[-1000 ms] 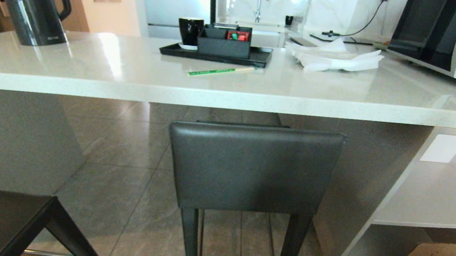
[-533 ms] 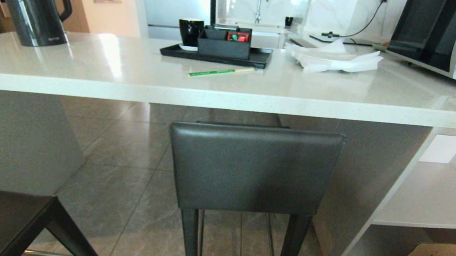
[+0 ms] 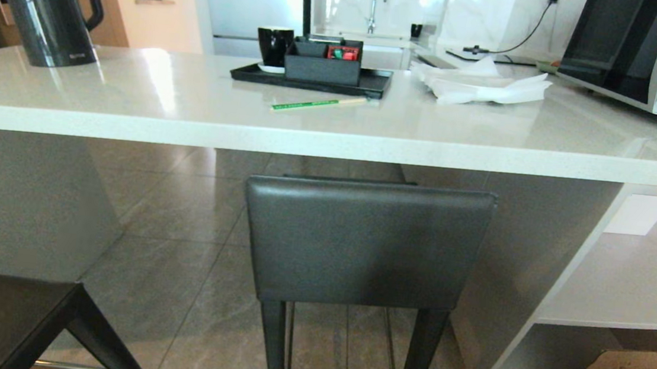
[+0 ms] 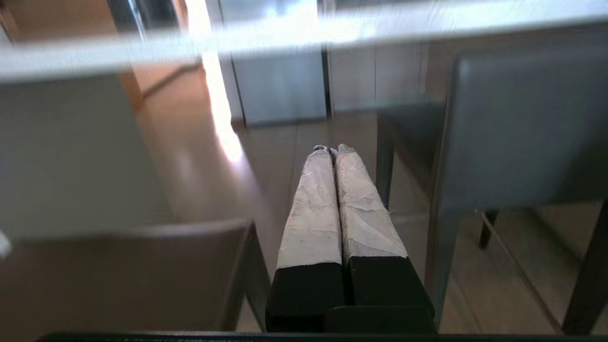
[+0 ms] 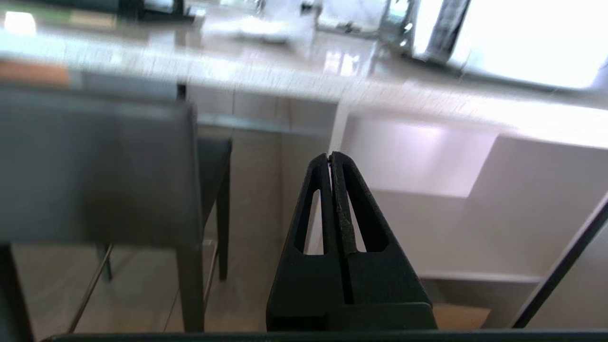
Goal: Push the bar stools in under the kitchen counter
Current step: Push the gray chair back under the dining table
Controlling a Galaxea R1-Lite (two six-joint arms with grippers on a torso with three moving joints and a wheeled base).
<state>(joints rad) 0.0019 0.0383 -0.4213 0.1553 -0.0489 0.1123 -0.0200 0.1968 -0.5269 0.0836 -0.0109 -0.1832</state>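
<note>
Kitchen with a grey tiled floor (image 3: 176, 290) and a long white bench (image 3: 333, 131), bearing a kettle (image 3: 44, 5), black tray (image 3: 314, 79) and microwave (image 3: 643, 51). One bar stool (image 3: 365, 241) tucked close beneath the bench edge; second stool (image 3: 2, 316) near the left corner, further out. Left end effector (image 4: 332, 152) clenched, empty, between both stools. Right end effector (image 5: 331, 159) clenched, empty, beside the backrest.
</note>
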